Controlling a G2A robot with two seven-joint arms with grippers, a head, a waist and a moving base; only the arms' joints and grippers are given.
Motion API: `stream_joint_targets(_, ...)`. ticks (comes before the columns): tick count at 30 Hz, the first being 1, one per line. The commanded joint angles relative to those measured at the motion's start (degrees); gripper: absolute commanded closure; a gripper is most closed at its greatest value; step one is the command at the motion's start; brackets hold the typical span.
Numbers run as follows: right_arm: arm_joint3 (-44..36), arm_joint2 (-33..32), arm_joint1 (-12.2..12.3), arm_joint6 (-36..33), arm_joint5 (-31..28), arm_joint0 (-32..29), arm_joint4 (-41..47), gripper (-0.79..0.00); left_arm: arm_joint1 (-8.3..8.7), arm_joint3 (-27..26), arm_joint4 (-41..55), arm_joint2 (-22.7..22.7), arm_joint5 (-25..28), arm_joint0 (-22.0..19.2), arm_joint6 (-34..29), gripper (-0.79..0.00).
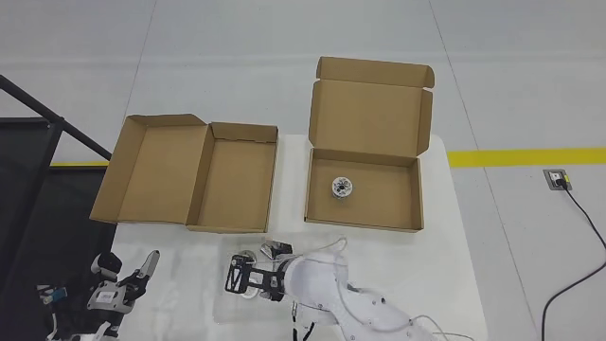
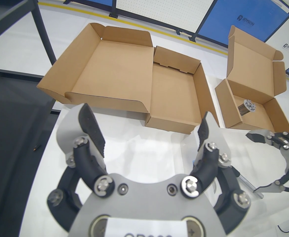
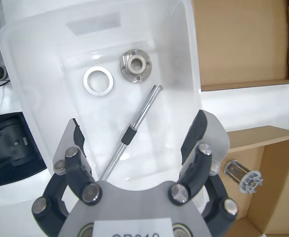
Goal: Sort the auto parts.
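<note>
Right end effector (image 3: 139,122) released, empty, above clear bin (image 3: 191,57); slim rod (image 3: 145,107) lengthwise away from it, far tip near flange (image 3: 135,65).

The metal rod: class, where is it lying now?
The metal rod lies inside the clear bin in the right wrist view, under the open right gripper, tip near the flanged disc.

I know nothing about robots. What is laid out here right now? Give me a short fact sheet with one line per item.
Left box: open, lid folded out sideways
Right box: open, holds one finned metal part
Clear bin: holds a ring, a flange and a rod
Right fingers: open, above the bin
Left fingers: open, holding nothing, over the table
</note>
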State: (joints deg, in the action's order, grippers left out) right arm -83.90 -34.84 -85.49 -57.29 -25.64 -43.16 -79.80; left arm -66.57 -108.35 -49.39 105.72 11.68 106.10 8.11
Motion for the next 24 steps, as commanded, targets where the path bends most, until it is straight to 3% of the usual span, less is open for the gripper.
stream_joint_targets(1, 2.39, 0.18, -0.55, -1.77, 0.77, 0.77, 1.84, -0.785, 0.00, 0.00, 0.00, 0.00, 0.00, 0.00, 0.00, -0.785)
stream_joint_targets(2, 3.22, 0.30, -0.84, -1.91, 1.18, 1.08, 2.51, -0.785, 0.00, 0.00, 0.00, 0.00, 0.00, 0.00, 0.00, -0.785)
stream_joint_targets(4, 5.36, 0.32, -1.26, -1.63, 1.32, 1.59, 3.88, -0.674, 0.00, 0.00, 0.00, 0.00, 0.00, 0.00, 0.00, -0.785)
stream_joint_targets(6, 7.20, 0.51, -1.66, -1.53, 1.55, 1.99, 4.66, -0.622, 0.00, 0.00, 0.00, 0.00, 0.00, 0.00, 0.00, -0.785)
stream_joint_targets(9, 9.39, 1.16, -2.30, -2.85, 2.43, 2.60, 5.13, -0.650, 0.00, 0.00, 0.00, 0.00, 0.00, 0.00, 0.00, -0.785)
stream_joint_targets(11, 10.43, 1.51, -2.79, -3.92, 3.24, 2.92, 5.98, -0.536, 0.00, 0.00, 0.00, 0.00, 0.00, 0.00, 0.00, -0.785)
stream_joint_targets(15, 13.07, 1.56, -3.66, -6.27, 5.78, 3.82, 7.28, -0.456, 0.00, 0.00, 0.00, 0.00, 0.00, 0.00, 0.00, -0.785)
stream_joint_targets(16, 13.62, 1.59, -3.87, -6.67, 6.42, 4.04, 7.46, -0.391, 0.00, 0.00, 0.00, 0.00, 0.00, 0.00, 0.00, -0.785)
stream_joint_targets(24, 16.99, 2.49, -5.19, -8.59, 7.11, 5.17, 8.19, -0.357, 0.00, 0.00, 0.00, 0.00, 0.00, 0.00, 0.00, -0.785)
